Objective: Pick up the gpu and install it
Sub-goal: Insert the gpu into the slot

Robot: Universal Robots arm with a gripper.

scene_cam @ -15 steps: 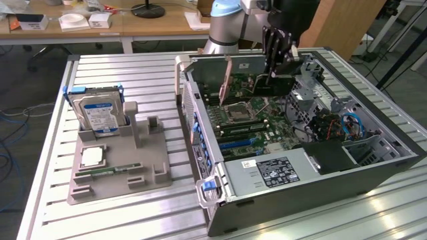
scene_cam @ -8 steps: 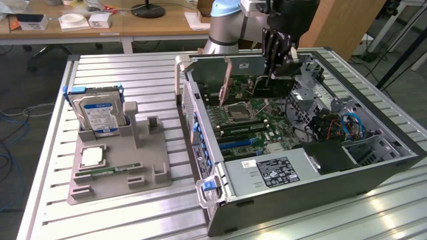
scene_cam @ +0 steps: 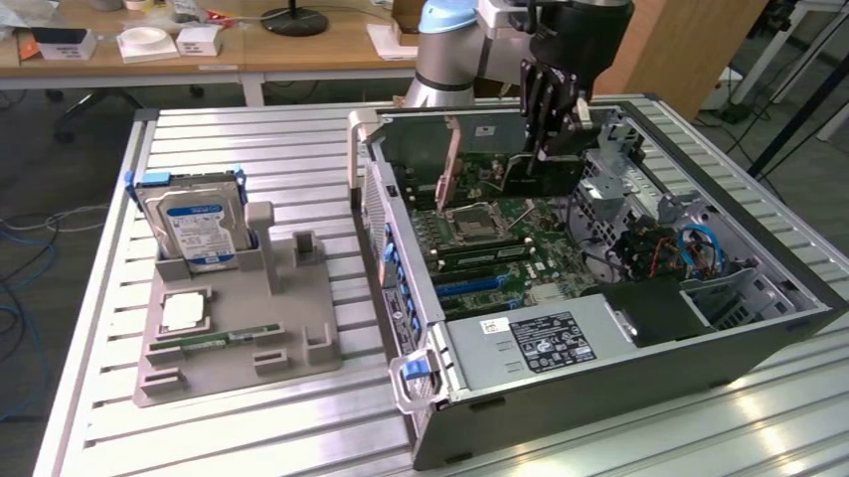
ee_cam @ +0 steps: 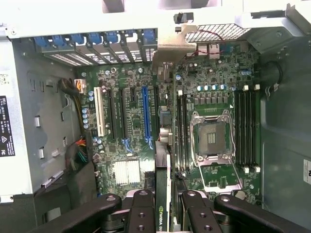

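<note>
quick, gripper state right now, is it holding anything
gripper: jaws closed on the thin dark gpu card with silver metal end bracket, held edge-on over the green motherboard.

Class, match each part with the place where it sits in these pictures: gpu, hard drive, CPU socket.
Parts:
1. gpu
2. hard drive
3. CPU socket

Places:
A. upright in the grey holder on the table
B. fixed flat on the motherboard
C. clamped in the gripper, above the motherboard

Pairs: 1-C, 2-A, 3-B.
</note>
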